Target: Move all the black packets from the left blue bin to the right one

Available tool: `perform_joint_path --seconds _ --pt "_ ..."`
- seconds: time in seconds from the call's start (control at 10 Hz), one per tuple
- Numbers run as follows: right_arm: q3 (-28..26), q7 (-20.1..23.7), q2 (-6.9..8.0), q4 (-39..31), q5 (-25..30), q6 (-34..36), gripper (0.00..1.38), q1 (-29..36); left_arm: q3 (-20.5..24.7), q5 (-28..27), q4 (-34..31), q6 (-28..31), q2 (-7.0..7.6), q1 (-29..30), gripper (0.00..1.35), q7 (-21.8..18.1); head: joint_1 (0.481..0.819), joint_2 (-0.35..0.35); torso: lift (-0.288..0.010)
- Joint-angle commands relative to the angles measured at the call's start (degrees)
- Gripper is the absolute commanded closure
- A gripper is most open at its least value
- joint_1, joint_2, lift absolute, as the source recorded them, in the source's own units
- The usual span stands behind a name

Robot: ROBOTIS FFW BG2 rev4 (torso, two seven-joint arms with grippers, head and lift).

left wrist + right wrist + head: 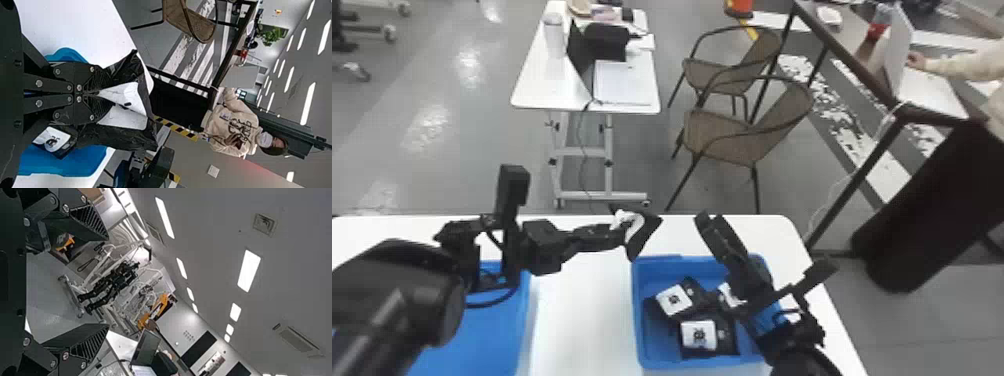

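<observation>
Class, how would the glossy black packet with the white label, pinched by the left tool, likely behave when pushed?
The packet would probably crumple, as its white label folds at the left tool; its glossy film may prove slippery.

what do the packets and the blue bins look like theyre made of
The packet looks like thin plastic film, glossy black, going by its creases and highlights. The right bin seems to be smooth moulded plastic, judging by its even blue colour and rounded corners; the left bin looks the same.

Between the raised black packet [640,244] and the right gripper [711,220], a gap is left — the right bin's [636,320] right side is overhung by the right arm [794,345], the left bin [492,335] partly blocked by the left arm [397,290].
</observation>
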Motion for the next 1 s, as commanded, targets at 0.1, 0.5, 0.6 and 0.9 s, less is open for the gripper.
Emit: perform_joint_path --seconds 0.1,0.5,0.6,0.9 --pt "3.72 0.00 0.05 -2.09 -0.19 0.00 0.25 -0.43 -1.87 -0.11 2.71 -0.97 -0.87 -2.11 1.21 -0.09 0.695 -0.180 0.000" --pt "9.70 -0.61 0.05 -2.36 0.16 0.17 0.25 -1.48 -2.92 -0.20 3.68 -1.24 -1.92 -2.99 1.21 -0.35 0.695 -0.147 0.000" --pt "9.87 -0.87 0.05 -2.71 1.92 0.79 0.25 -1.66 -2.83 -0.11 3.85 -1.24 -2.19 -3.07 1.21 -0.35 0.695 -0.137 0.000" --pt "9.78 -3.07 0.05 -2.88 4.47 3.60 0.91 -1.57 -3.19 0.59 3.85 -1.68 -2.45 -3.25 1.21 -0.35 0.695 -0.124 0.000"
